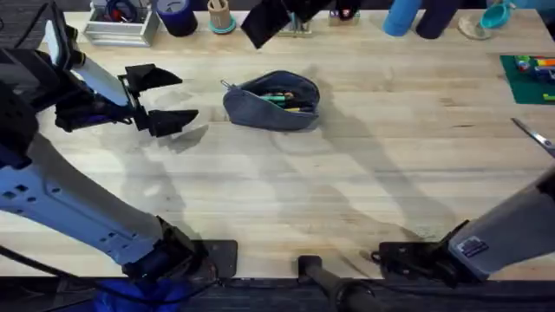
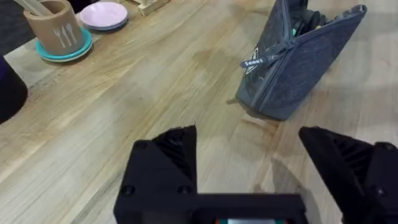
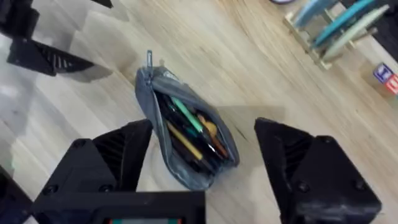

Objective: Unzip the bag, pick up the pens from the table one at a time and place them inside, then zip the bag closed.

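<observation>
The blue-grey bag [image 1: 272, 100] is seen lying on the light wooden table [image 1: 347, 182], toward 12 o'clock of the table's middle in the overhead view, its top zipper drawn open. Several pens [image 3: 186, 127] are shown packed inside the gaping mouth, a green one and a yellow one among them, with a reddish one beside them. The zipper pull [image 2: 256, 61] is seen hanging at the end of the bag nearest the left arm, at the bag's 9 o'clock overhead.

The left gripper [image 1: 165, 100] is held above the table at 9 o'clock from the bag, apart from it, its black fingers [image 2: 163, 163] spread wide with nothing between them. The right gripper [image 3: 202, 168] is poised high at 12 o'clock from the bag, its fingers likewise released and parted, the bag framed between them in the right wrist view without being touched.

A tan utensil cup [image 2: 57, 28] on a teal coaster and a pink plate [image 2: 104, 15] are seen along the far edge of the table. Silver scissors [image 1: 536, 137] are seen at 3 o'clock, near a green mat [image 1: 527, 78].
</observation>
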